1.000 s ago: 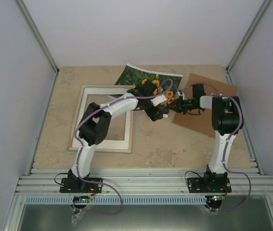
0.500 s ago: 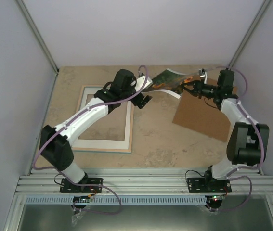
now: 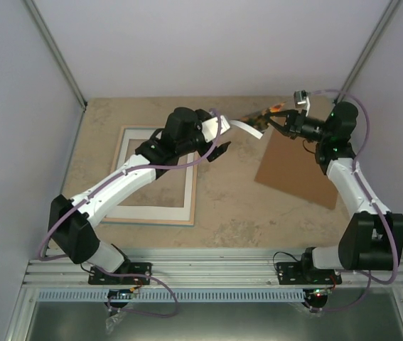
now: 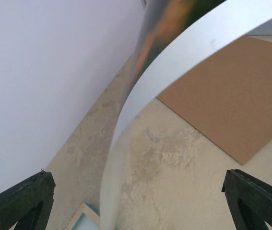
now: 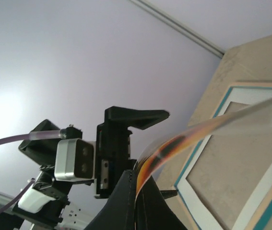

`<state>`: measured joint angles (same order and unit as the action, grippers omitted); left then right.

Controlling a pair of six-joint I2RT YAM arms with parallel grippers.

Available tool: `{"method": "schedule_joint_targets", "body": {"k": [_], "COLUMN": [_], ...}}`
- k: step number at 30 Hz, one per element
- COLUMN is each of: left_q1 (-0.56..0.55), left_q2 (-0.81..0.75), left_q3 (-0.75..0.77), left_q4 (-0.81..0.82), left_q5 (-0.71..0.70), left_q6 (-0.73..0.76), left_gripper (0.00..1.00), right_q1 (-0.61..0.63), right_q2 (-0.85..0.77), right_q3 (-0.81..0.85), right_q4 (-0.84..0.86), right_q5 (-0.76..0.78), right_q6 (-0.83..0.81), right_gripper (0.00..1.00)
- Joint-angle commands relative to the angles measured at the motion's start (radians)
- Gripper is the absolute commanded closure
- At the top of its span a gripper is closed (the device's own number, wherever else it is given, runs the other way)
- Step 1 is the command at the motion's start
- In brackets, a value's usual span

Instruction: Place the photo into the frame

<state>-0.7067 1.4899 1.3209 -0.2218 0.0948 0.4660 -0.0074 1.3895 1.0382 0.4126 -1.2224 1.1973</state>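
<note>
The photo hangs in the air above the table's far middle, bowed into an arch, its white back showing in the left wrist view. My right gripper is shut on its right edge; the right wrist view shows the fingers pinching the orange-streaked print. My left gripper is open, and the photo's other end passes between its wide-apart fingers without being clamped. The frame lies flat at the left, blue edge showing, with the white mat in it.
The brown backing board lies flat on the table at the right, below the right arm; it also shows in the left wrist view. Grey walls close the table at the back and both sides.
The photo has left the table and now hangs arched between the grippers. Both arms have stretched toward the far side; the right gripper has risen with the photo's edge.
</note>
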Motion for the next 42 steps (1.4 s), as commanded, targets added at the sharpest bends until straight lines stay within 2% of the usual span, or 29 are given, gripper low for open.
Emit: {"method": "schedule_joint_targets", "body": {"k": [1, 3, 5, 10, 11, 12, 13, 15, 16, 18, 19, 21, 22, 25, 27, 31, 35, 42], "left_q1": [-0.016, -0.016, -0.016, -0.016, -0.016, -0.014, -0.013, 0.01, 0.037, 0.095, 0.123, 0.163, 0.171, 0.225, 0.271, 0.318, 0.387, 0.493], "left_q2": [0.015, 0.01, -0.001, -0.048, -0.059, -0.07, -0.083, -0.109, -0.124, -0.153, -0.166, -0.187, -0.201, -0.254, -0.279, -0.322, -0.333, -0.197], "left_q3": [0.055, 0.057, 0.052, 0.039, 0.04, 0.039, 0.038, 0.039, 0.04, 0.049, 0.058, 0.076, 0.069, 0.027, 0.002, -0.038, -0.101, -0.081], "left_q4": [0.021, 0.019, 0.016, -0.014, -0.028, -0.043, -0.058, -0.085, -0.1, -0.137, -0.173, -0.253, -0.28, -0.308, -0.328, -0.411, -0.501, -0.66], "left_q5": [-0.009, -0.015, -0.016, 0.014, 0.027, 0.041, 0.053, 0.092, 0.137, 0.259, 0.319, 0.472, 0.5, 0.627, 0.719, 0.754, 0.736, 0.426], "left_q6": [0.026, 0.018, 0.017, 0.0, -0.007, -0.015, -0.025, -0.075, -0.114, -0.184, -0.209, -0.233, -0.249, -0.335, -0.391, -0.431, -0.419, -0.235], "left_gripper": [0.05, 0.14, 0.28, 0.78, 0.92, 1.0, 1.0, 1.0, 1.0, 1.0, 1.0, 1.0, 1.0, 1.0, 1.0, 1.0, 1.0, 1.0], "right_q1": [0.007, 0.007, 0.006, 0.007, 0.007, 0.007, 0.007, 0.006, 0.003, -0.009, -0.016, -0.043, -0.059, -0.092, -0.102, -0.106, -0.105, -0.054], "right_q2": [-0.07, -0.085, -0.101, -0.121, -0.122, -0.122, -0.124, -0.122, -0.119, -0.109, -0.104, -0.106, -0.113, -0.135, -0.138, -0.135, -0.133, -0.098], "right_q3": [-0.015, -0.012, -0.008, -0.007, -0.005, 0.0, 0.007, 0.044, 0.076, 0.185, 0.237, 0.289, 0.283, 0.252, 0.241, 0.197, 0.123, 0.003], "right_q4": [0.038, 0.017, -0.018, -0.075, -0.079, -0.082, -0.085, -0.124, -0.175, -0.45, -0.56, -0.658, -0.651, -0.638, -0.664, -0.713, -0.653, -0.599], "right_q5": [-0.01, -0.013, -0.015, -0.016, -0.016, -0.017, -0.019, -0.019, -0.019, 0.0, 0.019, 0.036, 0.038, 0.025, 0.045, 0.144, 0.164, 0.199], "right_q6": [0.04, 0.034, 0.016, -0.016, -0.02, -0.025, -0.033, -0.1, -0.184, -0.445, -0.575, -0.734, -0.759, -0.826, -0.89, -0.993, -0.982, -0.974], "right_gripper": [0.99, 0.99, 1.0, 0.99, 0.99, 0.98, 0.9, 0.54, 0.42, 0.27, 0.22, 0.23, 0.22, 0.12, 0.11, 0.09, 0.04, 0.06]}}
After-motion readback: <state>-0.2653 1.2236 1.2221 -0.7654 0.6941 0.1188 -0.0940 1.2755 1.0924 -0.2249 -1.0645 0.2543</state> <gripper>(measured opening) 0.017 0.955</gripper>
